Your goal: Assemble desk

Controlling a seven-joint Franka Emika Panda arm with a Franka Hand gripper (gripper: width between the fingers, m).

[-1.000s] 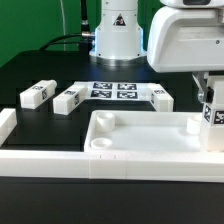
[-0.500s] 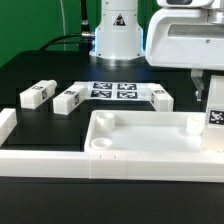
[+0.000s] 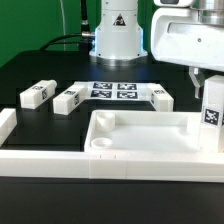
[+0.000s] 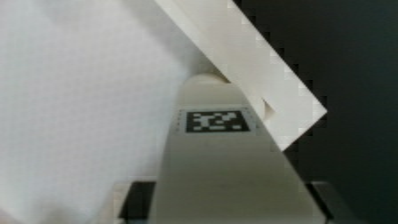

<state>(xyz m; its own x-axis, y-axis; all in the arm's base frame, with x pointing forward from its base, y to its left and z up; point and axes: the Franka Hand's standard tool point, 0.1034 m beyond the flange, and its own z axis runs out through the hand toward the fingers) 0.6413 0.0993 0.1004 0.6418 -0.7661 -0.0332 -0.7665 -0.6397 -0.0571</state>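
Note:
The white tabletop [image 3: 140, 143] lies tray-side up in the middle, its rim raised all round. My gripper [image 3: 212, 92] is shut on a white leg block [image 3: 212, 118], held upright at the tabletop's corner on the exterior view's right. In the wrist view the leg block [image 4: 219, 150] runs from between my fingers [image 4: 143, 200] out to the tabletop's rim [image 4: 249, 60], its square tag facing the camera. I cannot tell whether its far end touches the tabletop. Three more leg blocks [image 3: 37, 94] [image 3: 68, 99] [image 3: 160, 97] lie on the black table behind the tabletop.
The marker board [image 3: 113, 91] lies flat between the loose leg blocks, in front of the arm's white base [image 3: 118, 35]. White border rails [image 3: 8, 125] run along the exterior view's left and the front edge [image 3: 50, 162], close against the tabletop.
The hand has turned with the leg block still in its grip. The tabletop and the three loose leg blocks have not moved.

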